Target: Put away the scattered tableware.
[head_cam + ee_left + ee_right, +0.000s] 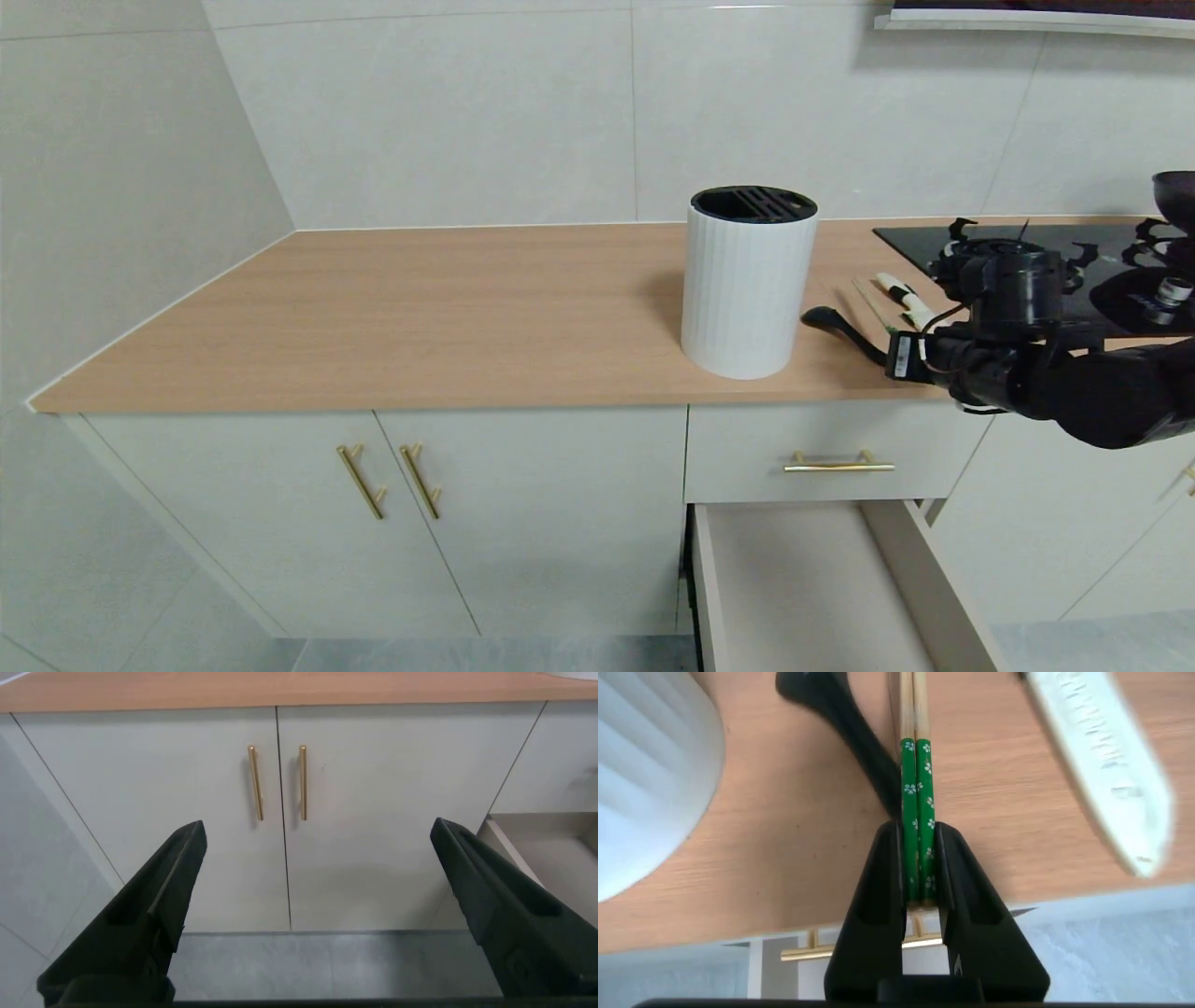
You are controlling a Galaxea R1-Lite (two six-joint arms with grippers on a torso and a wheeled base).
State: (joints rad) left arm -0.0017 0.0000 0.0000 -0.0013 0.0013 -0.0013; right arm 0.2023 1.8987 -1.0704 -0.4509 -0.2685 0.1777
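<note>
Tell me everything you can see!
Countertop: 1, wooden, against tiled wall.
Holder: 1, white, black top, on countertop.
Spoon: 1, black, right of holder.
Chopsticks: 1 pair, green-ended, beside spoon.
Knife-shaped utensil: 1, white, right of chopsticks.
Stove: 1, black, countertop's right end.
Cabinet doors: 2, white, under countertop.
Upper drawer: 1, white, shut.
Lower drawer: 1, white, open.
Left hand: 1, black, open, facing cabinet doors.
Right hand: 1, black, shut on chopsticks.

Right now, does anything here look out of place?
A black spoon, a white knife and chopsticks lie loose on the counter beside the white holder; the right gripper grips the chopsticks. A drawer below stands open.
</note>
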